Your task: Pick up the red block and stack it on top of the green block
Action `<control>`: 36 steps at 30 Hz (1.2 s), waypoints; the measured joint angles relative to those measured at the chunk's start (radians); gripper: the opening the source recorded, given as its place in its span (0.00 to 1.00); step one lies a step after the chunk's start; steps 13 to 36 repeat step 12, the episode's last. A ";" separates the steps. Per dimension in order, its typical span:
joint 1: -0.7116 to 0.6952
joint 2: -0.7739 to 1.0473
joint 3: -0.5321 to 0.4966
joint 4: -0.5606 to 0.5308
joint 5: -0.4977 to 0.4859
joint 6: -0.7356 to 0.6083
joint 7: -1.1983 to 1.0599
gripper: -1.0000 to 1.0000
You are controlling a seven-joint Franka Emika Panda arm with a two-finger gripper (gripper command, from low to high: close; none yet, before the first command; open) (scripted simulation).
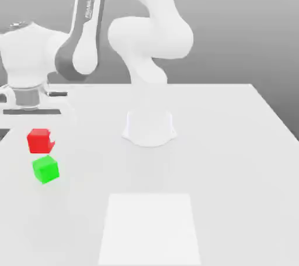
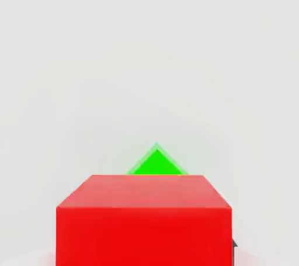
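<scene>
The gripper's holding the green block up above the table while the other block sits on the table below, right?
The colors are swapped: the hand view shows the red block held, with the green block below it on the table.

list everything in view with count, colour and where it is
red block: 1, bright red, held in the claw above the table, toward the exterior view's left
green block: 1, bright green, below the red block in the exterior view
table: 1, pale grey, under the scene
square panel: 1, white, on the table's near side
robot arm: 1, white with dark trim, base on the table
claw: 1, around the red block
</scene>
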 joint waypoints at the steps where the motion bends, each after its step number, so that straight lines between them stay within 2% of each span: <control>1: 0.007 0.014 -0.001 0.000 0.021 0.011 -0.015 0.00; 12: 0.029 0.153 0.035 0.008 0.249 0.123 -0.177 0.00; 36: 0.029 0.153 0.035 0.008 0.249 0.123 -0.177 0.00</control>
